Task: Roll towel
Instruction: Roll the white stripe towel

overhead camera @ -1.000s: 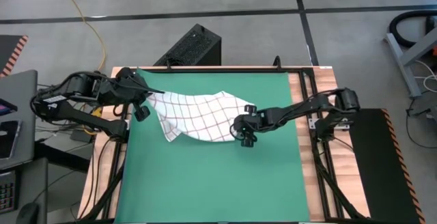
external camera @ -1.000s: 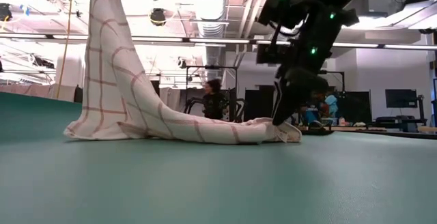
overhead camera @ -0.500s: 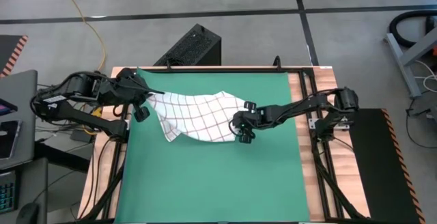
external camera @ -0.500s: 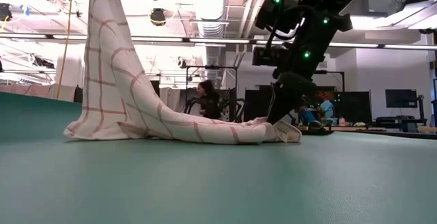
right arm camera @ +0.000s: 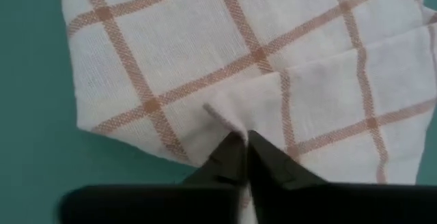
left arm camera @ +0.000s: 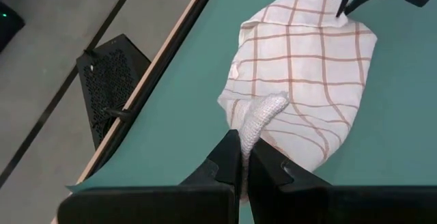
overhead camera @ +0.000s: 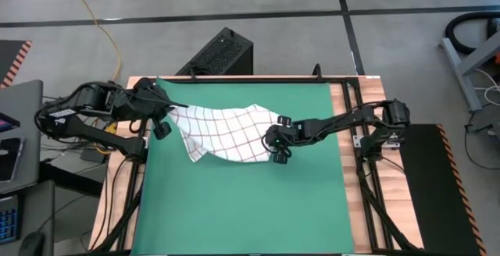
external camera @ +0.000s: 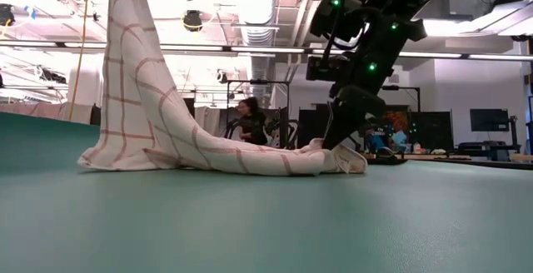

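Rolling had not begun: the towel [overhead camera: 226, 133] lay crumpled on the green mat [overhead camera: 234, 209], left gripper [left arm camera: 244, 157] lifting 1 corner, right gripper [right arm camera: 244, 142] pinching its opposite edge.

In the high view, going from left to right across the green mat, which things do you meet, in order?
left gripper, holding one end of the towel → towel spread on the green mat → right gripper, pinching the other end of the towel.
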